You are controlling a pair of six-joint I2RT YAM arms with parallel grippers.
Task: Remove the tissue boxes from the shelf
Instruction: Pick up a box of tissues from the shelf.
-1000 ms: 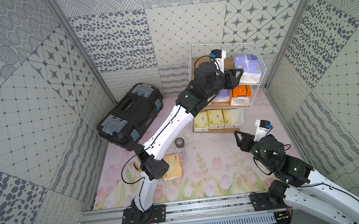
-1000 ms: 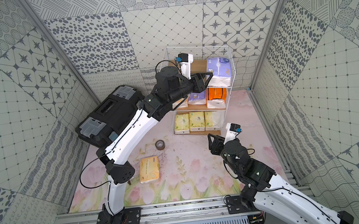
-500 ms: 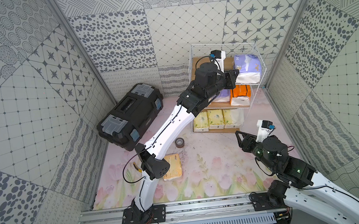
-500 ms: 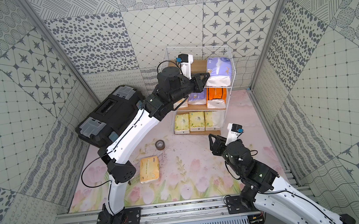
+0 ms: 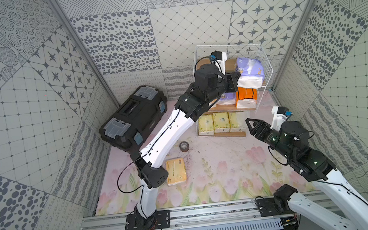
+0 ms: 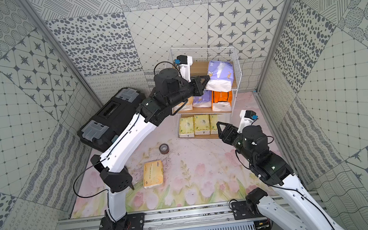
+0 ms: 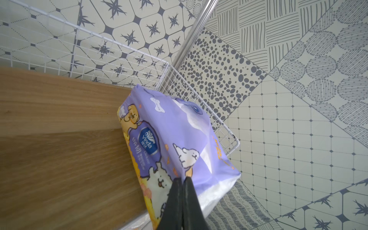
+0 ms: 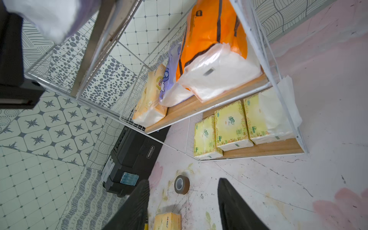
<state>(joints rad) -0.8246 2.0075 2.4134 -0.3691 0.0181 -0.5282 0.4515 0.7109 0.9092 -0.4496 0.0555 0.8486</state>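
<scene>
Left gripper (image 7: pixel 182 180) pinched tight on lavender pack (image 7: pixel 175 135), top tier of shelf (image 5: pixel 224 109). Right gripper (image 8: pixel 183 180) spread, empty, near bottom tier.

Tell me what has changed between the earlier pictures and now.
The left gripper closed on the wrapper of the lavender plastic-wrapped tissue pack on the top board of the white wire shelf. The right gripper, open and empty, rose a little. The other packs, the black toolbox, the brown tape roll and the pale orange pack on the mat stayed put.
</scene>
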